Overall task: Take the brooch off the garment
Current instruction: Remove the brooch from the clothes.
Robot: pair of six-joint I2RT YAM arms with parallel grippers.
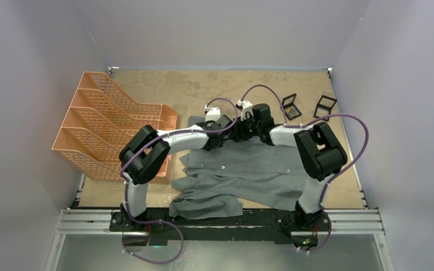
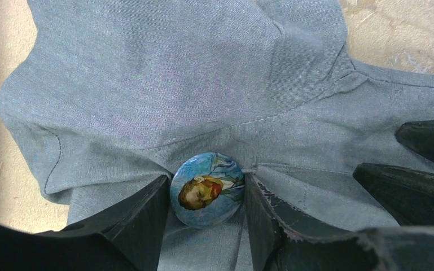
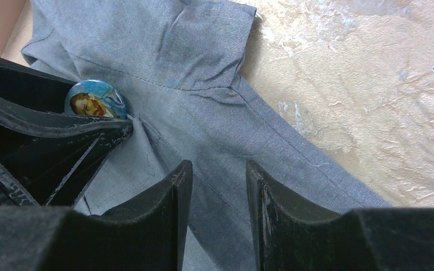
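Left pincer (image 1: 223,131) and right pincer (image 1: 241,131) crowding each other at 12 o'clock. Orange rack (image 1: 110,121) blocking 10 o'clock. Two black frames (image 1: 292,106) sitting at 1 o'clock. Bare bench (image 1: 192,84) lying open beyond, toward 12 o'clock.

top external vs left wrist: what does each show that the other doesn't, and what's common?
Top external only: the orange file rack and two small black frames on the table. Left wrist only: the brooch, a round portrait badge pinned to the fabric, sitting between the fingers of the left gripper with its edges against them. Both: the grey shirt.
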